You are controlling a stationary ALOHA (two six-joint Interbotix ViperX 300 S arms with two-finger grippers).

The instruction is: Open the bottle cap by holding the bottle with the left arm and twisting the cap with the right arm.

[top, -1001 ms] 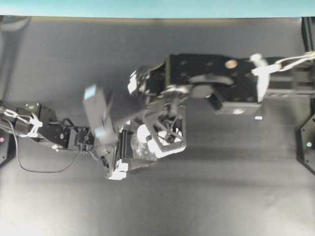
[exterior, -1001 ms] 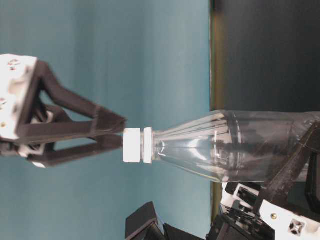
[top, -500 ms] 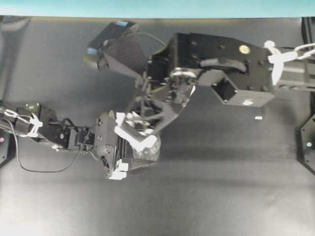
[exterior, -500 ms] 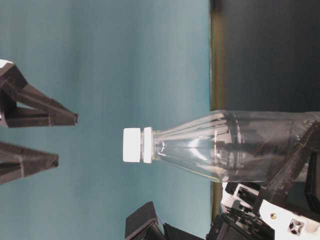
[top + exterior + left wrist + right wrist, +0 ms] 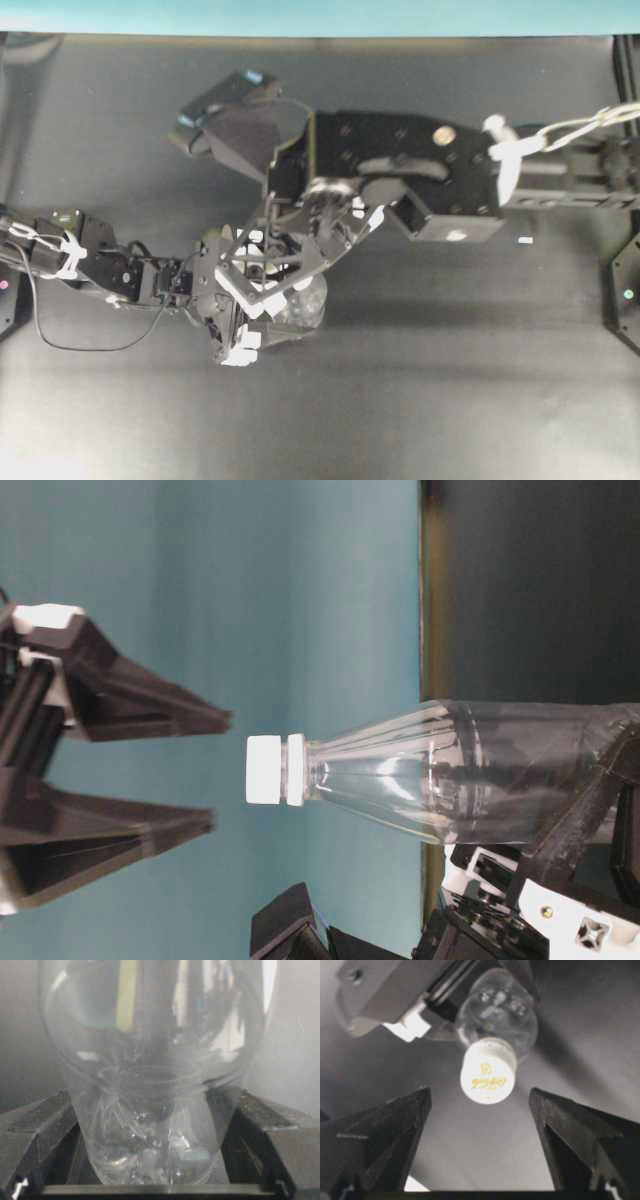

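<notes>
The clear bottle (image 5: 470,770) stands upright on the table, its body held between the black fingers (image 5: 40,1132) of my left gripper (image 5: 150,1160), which is shut on its base. From overhead the bottle (image 5: 308,305) is mostly hidden under my right gripper (image 5: 270,275). The white bottle cap (image 5: 265,770) is on the neck. My right gripper (image 5: 220,770) is open directly above the cap, with its fingertips just short of it and not touching. In the right wrist view the cap (image 5: 487,1076) lies between and beyond the spread fingers (image 5: 405,1125) of my right gripper (image 5: 479,1092).
A tiny white tape fleck (image 5: 525,240) lies on the black table right of the bottle. The left arm's loose cable (image 5: 90,345) loops at the left. A teal wall (image 5: 320,15) borders the far table edge.
My right gripper was nearly shut at the cap, then drew away, turned and opened wide. It has now come back close to the cap, still open. The bottle and left gripper have not moved.
</notes>
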